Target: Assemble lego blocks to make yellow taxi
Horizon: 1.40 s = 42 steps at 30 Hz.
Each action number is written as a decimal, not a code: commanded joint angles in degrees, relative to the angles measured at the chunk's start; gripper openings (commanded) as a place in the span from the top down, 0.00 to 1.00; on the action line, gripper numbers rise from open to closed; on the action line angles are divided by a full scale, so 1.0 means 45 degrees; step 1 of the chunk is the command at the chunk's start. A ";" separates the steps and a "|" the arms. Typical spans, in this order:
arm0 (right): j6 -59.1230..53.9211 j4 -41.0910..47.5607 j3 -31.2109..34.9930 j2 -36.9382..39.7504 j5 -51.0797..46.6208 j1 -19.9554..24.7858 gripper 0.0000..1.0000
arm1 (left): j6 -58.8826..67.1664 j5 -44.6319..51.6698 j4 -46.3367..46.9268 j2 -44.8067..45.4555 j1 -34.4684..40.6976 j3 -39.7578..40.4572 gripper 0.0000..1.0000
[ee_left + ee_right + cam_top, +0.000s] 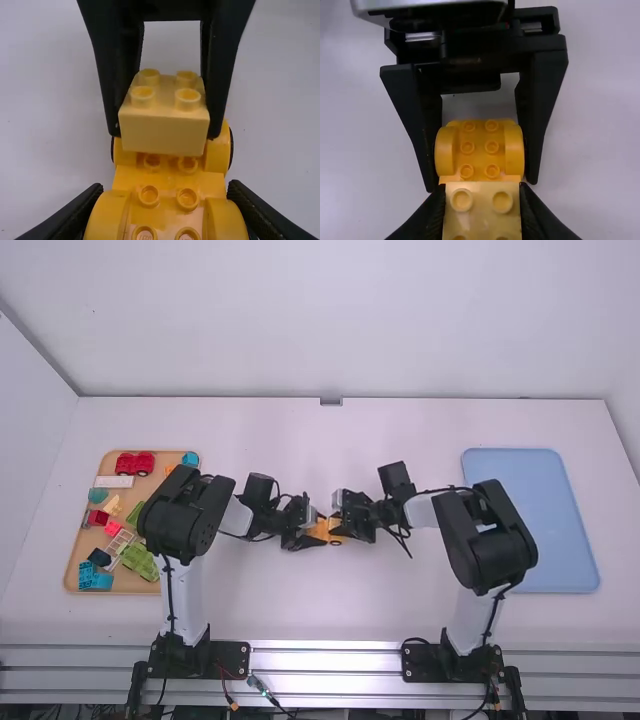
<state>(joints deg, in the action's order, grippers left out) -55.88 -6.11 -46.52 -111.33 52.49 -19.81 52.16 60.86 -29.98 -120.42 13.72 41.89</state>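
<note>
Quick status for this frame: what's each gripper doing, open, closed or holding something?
Left gripper: closed on the orange car base, fingers on either side.
Right gripper: closed on the pale yellow block.

So my claw has a pale yellow block pinched between its fingers, studs up. Just past it, the other claw has the orange-yellow car base gripped by its sides, studs up too. Can't tell if block and base touch, tbh.
</note>
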 commanded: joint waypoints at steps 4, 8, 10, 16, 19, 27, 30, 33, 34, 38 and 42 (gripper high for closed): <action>0.0180 0.0223 0.0092 -0.0165 -0.1763 -0.0709 0.79 | 0.0287 -0.0097 0.0185 -0.0146 0.0039 0.0160 0.49; 0.0801 0.0126 0.0092 -0.0165 -0.2356 -0.0777 0.79 | 0.0282 -0.0107 0.0185 -0.0146 0.0039 0.0136 0.50; 0.0792 0.0126 0.0092 -0.0165 -0.2327 -0.0733 0.79 | 0.0282 -0.0112 0.0189 -0.0146 0.0039 0.0131 0.50; 0.0797 0.0102 0.0092 -0.0024 -0.2293 -0.0656 0.83 | 0.0267 -0.0345 0.0194 -0.0146 0.0019 0.0131 0.52; 0.0699 0.0413 0.0092 0.0607 -0.2307 -0.0699 0.83 | -0.0112 -0.0889 0.0233 -0.0146 0.0029 0.0131 0.52; 0.0267 0.1243 0.0097 0.1282 -0.2589 -0.0670 0.83 | -0.0053 -0.0976 0.0233 -0.0146 0.0039 0.0131 0.52; 0.0272 0.1078 0.0097 0.1015 -0.2574 -0.0753 0.83 | -0.0053 -0.0976 0.0238 -0.0146 0.0029 0.0131 0.52; 0.0374 0.0806 0.0097 0.0704 -0.2545 -0.0865 0.83 | -0.0058 -0.0976 0.0243 -0.0146 0.0024 0.0131 0.52; 0.0466 0.0733 0.0097 0.0651 -0.2540 -0.0855 0.83 | -0.0049 -0.0976 0.0238 -0.0146 0.0053 0.0131 0.52; 0.0457 0.0763 0.0097 0.0651 -0.2535 -0.0845 0.83 | -0.0053 -0.0976 0.0238 -0.0146 0.0044 0.0131 0.51; 0.0413 0.0792 0.0097 0.0651 -0.2540 -0.0855 0.83 | -0.0049 -0.0661 0.0262 -0.0146 0.0024 0.0131 0.51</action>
<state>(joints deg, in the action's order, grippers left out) -54.19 -2.83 -46.63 -107.26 41.30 -23.51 51.70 59.94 -29.43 -120.42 13.74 42.48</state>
